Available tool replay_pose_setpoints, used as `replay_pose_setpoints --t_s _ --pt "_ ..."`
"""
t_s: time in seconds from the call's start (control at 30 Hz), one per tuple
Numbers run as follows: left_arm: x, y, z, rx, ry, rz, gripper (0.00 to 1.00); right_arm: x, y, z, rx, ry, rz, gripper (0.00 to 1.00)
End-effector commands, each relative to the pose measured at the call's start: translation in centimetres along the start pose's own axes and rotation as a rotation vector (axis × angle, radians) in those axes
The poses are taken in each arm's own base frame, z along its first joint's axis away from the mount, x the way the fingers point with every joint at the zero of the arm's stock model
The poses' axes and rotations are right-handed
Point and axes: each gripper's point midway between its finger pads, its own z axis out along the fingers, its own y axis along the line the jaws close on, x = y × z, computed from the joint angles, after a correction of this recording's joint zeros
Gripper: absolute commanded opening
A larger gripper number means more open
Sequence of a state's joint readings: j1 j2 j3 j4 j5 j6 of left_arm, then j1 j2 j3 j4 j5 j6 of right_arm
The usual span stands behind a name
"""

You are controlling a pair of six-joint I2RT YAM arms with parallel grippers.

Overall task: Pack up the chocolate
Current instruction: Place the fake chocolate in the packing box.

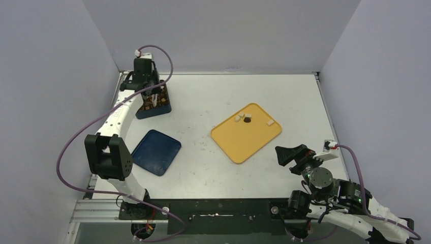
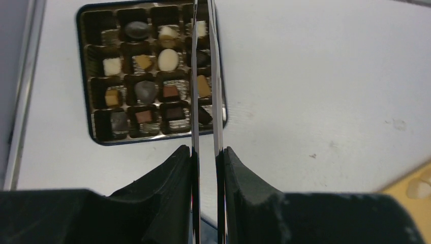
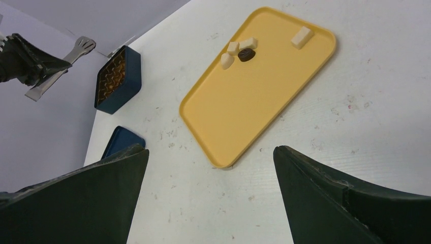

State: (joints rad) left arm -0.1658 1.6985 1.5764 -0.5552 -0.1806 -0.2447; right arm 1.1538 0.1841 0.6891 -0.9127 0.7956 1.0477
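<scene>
The right tool hangs spread wide over the counter, gripping nothing. Beyond, five pieces of chocolate lie on the yellow tray. Farthest, the left tool clenches metal tongs above the part-filled box.

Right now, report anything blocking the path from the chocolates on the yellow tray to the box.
Nothing visible: bare table separates the chocolates on the yellow tray from the box; the blue lid sits off that line, nearer the arms.
</scene>
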Motion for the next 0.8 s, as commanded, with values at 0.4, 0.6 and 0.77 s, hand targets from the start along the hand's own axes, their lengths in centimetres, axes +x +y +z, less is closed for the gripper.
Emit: replay_pose_setpoints --t_s 0.4,0.6,0.77 --pt "-2.3 11.4 2.3 -0.184 -0.113 -0.235 0.21 -1.0 1.0 -0.5 -0.054 -0.015 0.039 1.0" --pt "-1.2 12.6 3.8 -0.189 -0.078 -0.249 0.21 -1.1 1.0 -0.6 -0.059 -0.018 0.047 1.0" --pt "-0.5 12.5 4.8 -0.175 -0.053 -0.247 0.22 -1.0 1.0 -0.6 -0.061 -0.017 0.048 1.0"
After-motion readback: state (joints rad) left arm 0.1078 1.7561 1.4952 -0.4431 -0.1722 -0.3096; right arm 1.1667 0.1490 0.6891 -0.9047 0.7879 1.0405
